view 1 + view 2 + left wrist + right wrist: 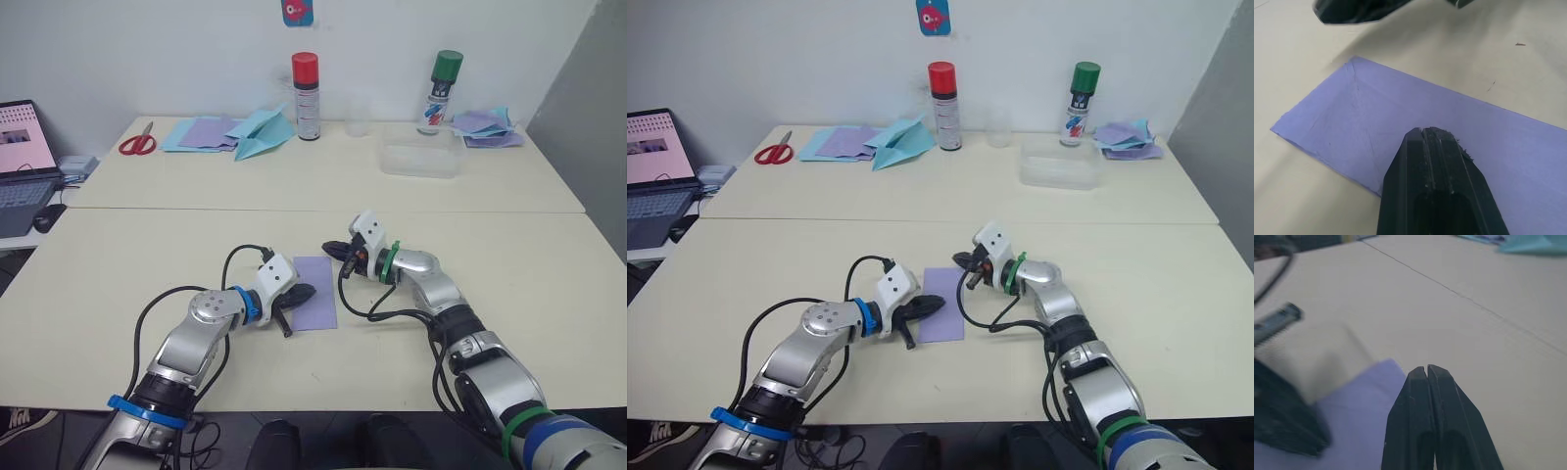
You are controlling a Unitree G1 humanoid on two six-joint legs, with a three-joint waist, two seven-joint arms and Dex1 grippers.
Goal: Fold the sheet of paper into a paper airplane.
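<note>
On the table (147,255), only the left closed end effector presses the paper (315,304), which could skid and crease crooked.

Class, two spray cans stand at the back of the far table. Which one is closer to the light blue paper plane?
The red-capped spray can: it stands right beside the light blue paper plane. The green-capped can stands farther off, by the clear plastic container.

Two cream surfaces (147,255) butted together, seam running across mid-frame; plain white wall (147,49) behind, grey panel (588,88) at upper right. Small pink-and-blue sticker (297,11) on the wall at top centre. Open laptop (24,157) on a lower side desk at far left, light even and diffuse.
</note>
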